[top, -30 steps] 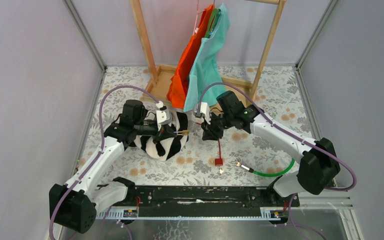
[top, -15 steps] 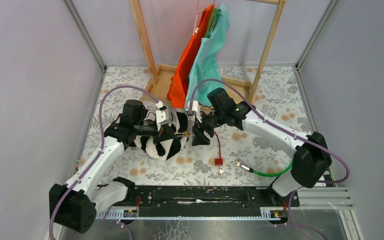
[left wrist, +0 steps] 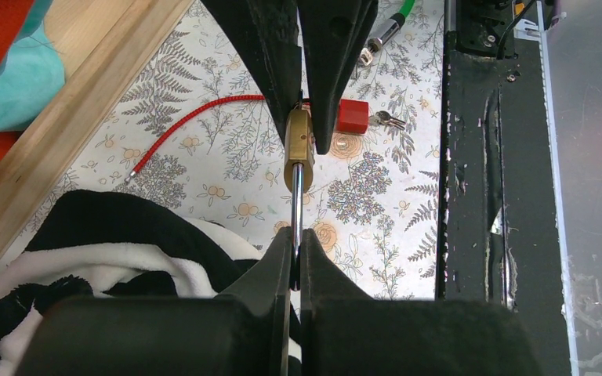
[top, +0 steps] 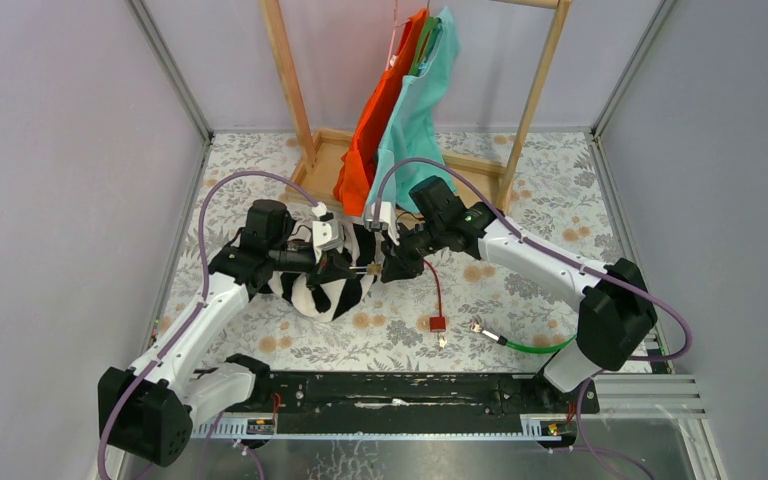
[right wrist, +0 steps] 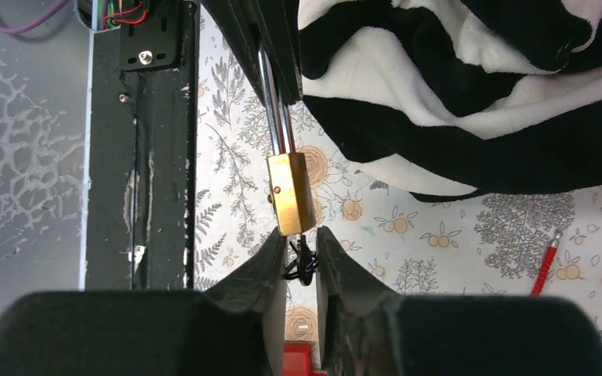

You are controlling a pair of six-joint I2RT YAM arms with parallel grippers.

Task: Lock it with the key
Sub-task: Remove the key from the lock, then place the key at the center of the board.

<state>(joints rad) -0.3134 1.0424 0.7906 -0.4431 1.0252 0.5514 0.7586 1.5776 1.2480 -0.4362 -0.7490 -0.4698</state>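
Note:
A brass padlock (top: 368,268) hangs in the air between the two arms. My left gripper (left wrist: 295,243) is shut on its steel shackle (left wrist: 297,200), with the brass body (left wrist: 299,149) pointing away from it. My right gripper (right wrist: 298,233) is at the padlock's (right wrist: 291,192) lower end. Its fingers stand slightly apart on either side of the small dark key (right wrist: 302,258) with its wire ring, which sticks out of the lock's base. A narrow gap shows beside the key. In the top view the right gripper (top: 388,268) meets the padlock over the table.
A black-and-white fleece blanket (top: 320,285) lies under the left gripper. A red cable lock (top: 437,322) and a green cable lock with keys (top: 535,347) lie near the front. A wooden rack (top: 290,80) with orange and teal clothes (top: 400,130) stands behind.
My right arm has moved left to the padlock, so its fingers now straddle the key. The left arm holds the padlock still.

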